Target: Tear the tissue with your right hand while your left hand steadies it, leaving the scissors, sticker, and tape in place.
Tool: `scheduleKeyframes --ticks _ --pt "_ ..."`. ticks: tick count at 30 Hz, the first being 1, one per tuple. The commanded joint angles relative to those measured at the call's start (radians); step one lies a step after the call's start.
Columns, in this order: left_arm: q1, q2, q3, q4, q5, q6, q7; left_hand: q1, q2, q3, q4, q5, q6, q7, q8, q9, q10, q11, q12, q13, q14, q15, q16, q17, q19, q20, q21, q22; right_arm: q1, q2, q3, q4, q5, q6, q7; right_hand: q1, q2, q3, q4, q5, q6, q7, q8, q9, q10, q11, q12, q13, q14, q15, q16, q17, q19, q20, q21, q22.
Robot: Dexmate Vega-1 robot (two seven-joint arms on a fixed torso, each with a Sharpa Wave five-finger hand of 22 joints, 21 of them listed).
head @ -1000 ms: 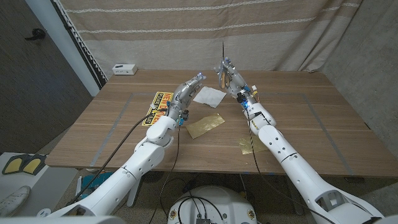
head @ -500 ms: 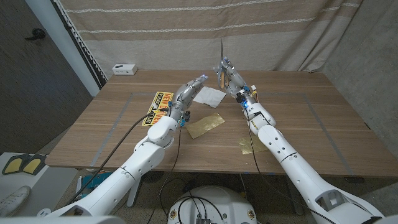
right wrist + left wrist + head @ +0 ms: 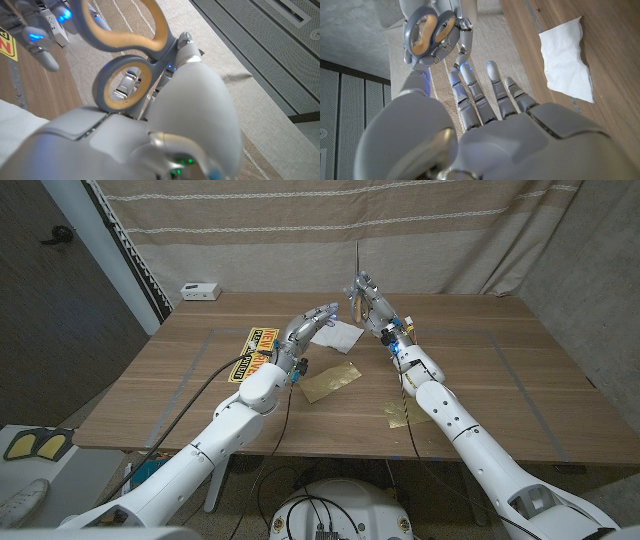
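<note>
A white tissue [image 3: 338, 336] lies on the wooden table [image 3: 480, 360] past its middle; it also shows in the left wrist view [image 3: 567, 60]. My right hand [image 3: 372, 306] is raised just right of the tissue and grips the scissors [image 3: 356, 288], blades pointing up. The grey, yellow-lined scissor handles [image 3: 125, 60] fill the right wrist view and appear in the left wrist view [image 3: 427, 30]. My left hand [image 3: 306, 328] hovers over the tissue's left edge with fingers [image 3: 492, 92] spread, holding nothing. The yellow and black sticker [image 3: 250, 353] lies left of my left hand.
Two gold strips lie nearer me, one [image 3: 332, 382] by my left wrist and a smaller one [image 3: 396, 413] under my right forearm. A small white box [image 3: 200, 290] sits at the back left corner. A curtain [image 3: 300, 230] hangs behind the table.
My left hand has moved to the right and slightly back toward me, its fingertips now over the tissue's edge, closer to the scissors. My right hand holds almost still with the scissors.
</note>
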Motion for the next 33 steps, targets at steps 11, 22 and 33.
scheduleKeyframes --ticks 11,22,33 --pt "-0.035 0.019 0.02 -0.025 0.005 0.123 -0.004 0.036 -0.028 -0.066 -0.001 0.006 -0.01 0.013 -0.008 0.006 0.224 0.002 0.095 -0.011 0.298 -0.162 0.189 0.021 0.204 -0.055 0.329 0.343 0.004 -0.005 -0.002 0.004 0.016 -0.019 0.022 0.069 0.084 0.016 0.013 0.004 0.01 -0.004 -0.008 0.003 0.007 -0.007 0.003 0.004 0.02 -0.087 0.002 0.001 -0.003 -0.16 0.009 0.0" --pt "-0.048 0.015 0.027 -0.017 -0.022 0.127 -0.034 0.023 -0.039 -0.109 0.01 -0.003 -0.009 0.005 -0.004 0.01 0.439 0.002 0.143 -0.117 0.607 -0.167 0.255 0.069 0.41 -0.166 0.696 0.676 0.001 -0.003 -0.002 0.001 0.017 -0.019 0.022 0.068 0.083 0.017 0.013 0.003 0.01 -0.003 -0.012 0.003 0.007 -0.007 0.002 0.004 0.021 -0.087 0.002 -0.001 -0.001 -0.16 0.014 0.0" --pt "-0.042 -0.023 0.005 0.027 -0.176 0.105 -0.127 0.019 -0.052 -0.134 0.004 0.003 0.137 0.032 0.015 0.009 0.572 0.002 0.267 -0.015 0.789 -0.164 0.365 0.161 0.508 -0.172 0.774 0.675 -0.001 -0.004 -0.002 -0.004 0.026 -0.027 0.027 0.068 0.082 0.017 0.013 0.002 0.012 -0.002 -0.016 0.003 0.008 -0.007 0.0 0.004 0.021 -0.087 0.001 -0.003 0.001 -0.16 0.018 0.0"
